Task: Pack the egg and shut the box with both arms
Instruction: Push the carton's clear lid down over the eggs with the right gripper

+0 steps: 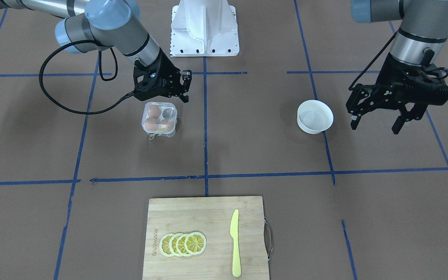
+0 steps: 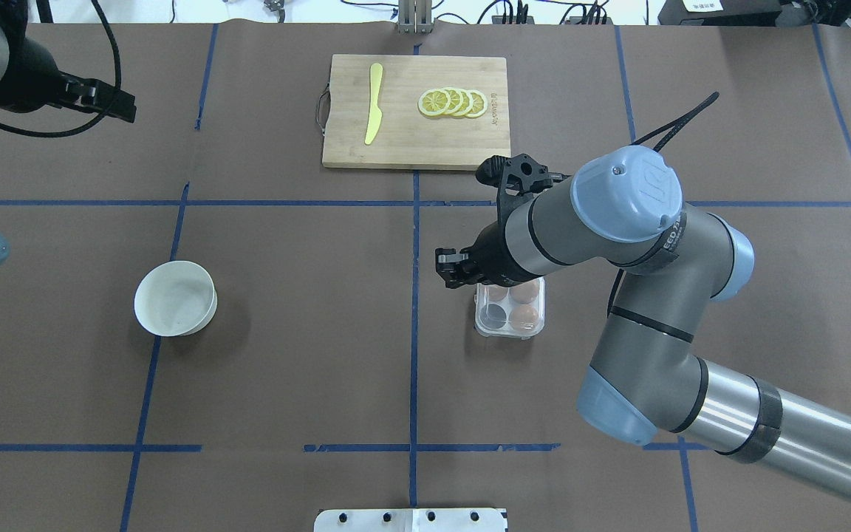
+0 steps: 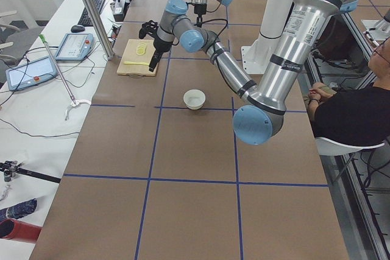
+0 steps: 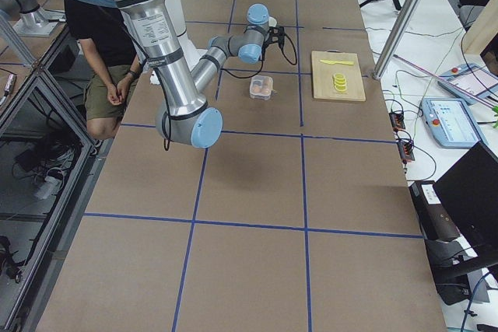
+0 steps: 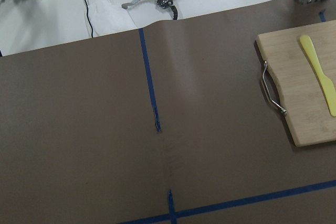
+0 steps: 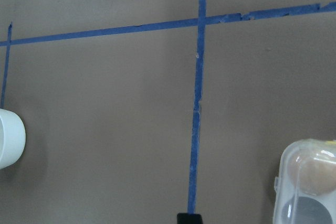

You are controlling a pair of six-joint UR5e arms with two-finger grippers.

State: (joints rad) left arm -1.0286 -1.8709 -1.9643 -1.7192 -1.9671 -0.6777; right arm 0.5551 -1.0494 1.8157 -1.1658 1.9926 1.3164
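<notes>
Three brittle eggs (image 1: 154, 112) sit in the light, slippery box (image 1: 159, 119), so press its lid edge gently; left jaws (image 1: 375, 125) wide, right jaws (image 1: 185, 86) shut.

Brown worktop (image 2: 285, 384) gridded with blue tape lines (image 2: 414, 332). A white side bench (image 3: 36, 95) carries tablets and cables. Lighting is even.

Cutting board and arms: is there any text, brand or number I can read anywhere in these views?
Cutting board: a brand mark is burnt in along one edge, beside the lemon slices, too small and blurred to read.
Right arm: lettering on its wrist band, partly hidden and not legible.
The box, bowl and knife: no text visible.
</notes>
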